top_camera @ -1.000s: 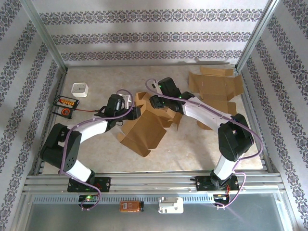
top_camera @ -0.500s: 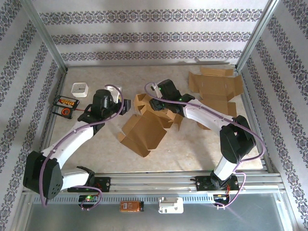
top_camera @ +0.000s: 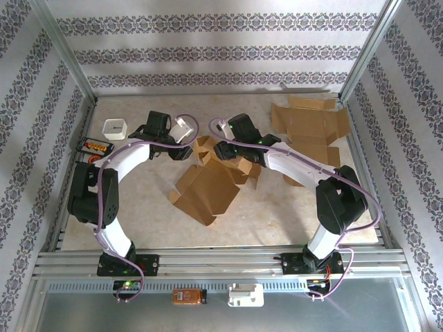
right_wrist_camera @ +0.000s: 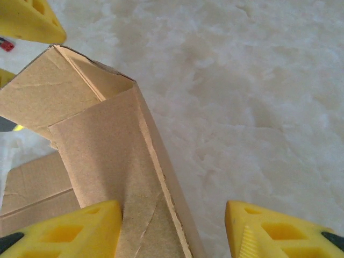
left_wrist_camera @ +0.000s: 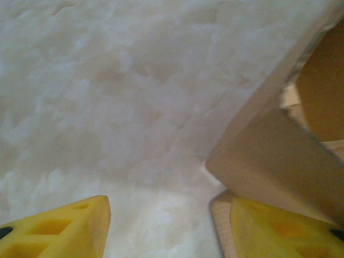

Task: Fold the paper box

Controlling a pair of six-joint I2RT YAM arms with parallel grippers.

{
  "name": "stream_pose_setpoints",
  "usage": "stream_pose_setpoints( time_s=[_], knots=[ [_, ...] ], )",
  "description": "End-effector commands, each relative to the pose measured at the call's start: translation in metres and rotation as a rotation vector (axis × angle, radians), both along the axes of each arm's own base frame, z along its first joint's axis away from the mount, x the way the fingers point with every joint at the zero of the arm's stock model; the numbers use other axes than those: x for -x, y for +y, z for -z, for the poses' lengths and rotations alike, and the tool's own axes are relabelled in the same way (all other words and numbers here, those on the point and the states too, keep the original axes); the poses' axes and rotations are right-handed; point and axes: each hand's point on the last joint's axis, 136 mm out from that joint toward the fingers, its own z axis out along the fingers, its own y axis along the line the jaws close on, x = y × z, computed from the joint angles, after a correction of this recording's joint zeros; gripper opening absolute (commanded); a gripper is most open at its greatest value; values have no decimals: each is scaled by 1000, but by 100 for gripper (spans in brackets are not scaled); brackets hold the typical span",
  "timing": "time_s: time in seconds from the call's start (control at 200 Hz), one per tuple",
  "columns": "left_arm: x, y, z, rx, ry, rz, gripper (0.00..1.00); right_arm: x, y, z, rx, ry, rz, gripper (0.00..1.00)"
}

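The brown paper box [top_camera: 208, 187] lies half-formed on the table's middle, its flaps standing up at the far end. My left gripper [top_camera: 181, 149] hangs just left of the far-left flap. In the left wrist view this gripper [left_wrist_camera: 171, 231] is open over bare table, with a box flap [left_wrist_camera: 274, 161] by its right finger. My right gripper [top_camera: 225, 148] reaches over the far flaps from the right. Its wrist view shows the right gripper [right_wrist_camera: 174, 231] open astride an upright box wall [right_wrist_camera: 102, 156], which sits against the left finger with a gap to the right one.
A flat unfolded cardboard sheet [top_camera: 311, 128] lies at the back right, and another piece [top_camera: 304, 174] shows under the right arm. A small white cup [top_camera: 114, 128] and a black tray with orange items [top_camera: 93, 149] sit at the left edge. Metal frame posts border the table.
My left gripper has let go of the box's left flap, opened and drawn back to the left, its arm swinging up toward the far side. The right gripper has barely moved.
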Motion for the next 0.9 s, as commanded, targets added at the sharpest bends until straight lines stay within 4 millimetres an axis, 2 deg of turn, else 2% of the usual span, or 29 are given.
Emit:
stream_pose_setpoints(
  time_s=[0.0,0.23,0.405,0.71,0.894],
  knots=[
    [8,-19,-12,60,-9,156,61,11,-6,28,25,131,-18,54],
    [17,-40,-2,101,38,237,60,9,-2,22,-65,185,-26,57],
    [18,-48,2,106,45,262,55,9,0,11,-211,277,-58,58],
    [14,-64,-5,195,36,308,46,1,4,1,-336,341,-113,58],
    [14,-70,-4,205,32,334,45,-5,7,2,-354,357,-111,58]
  ],
)
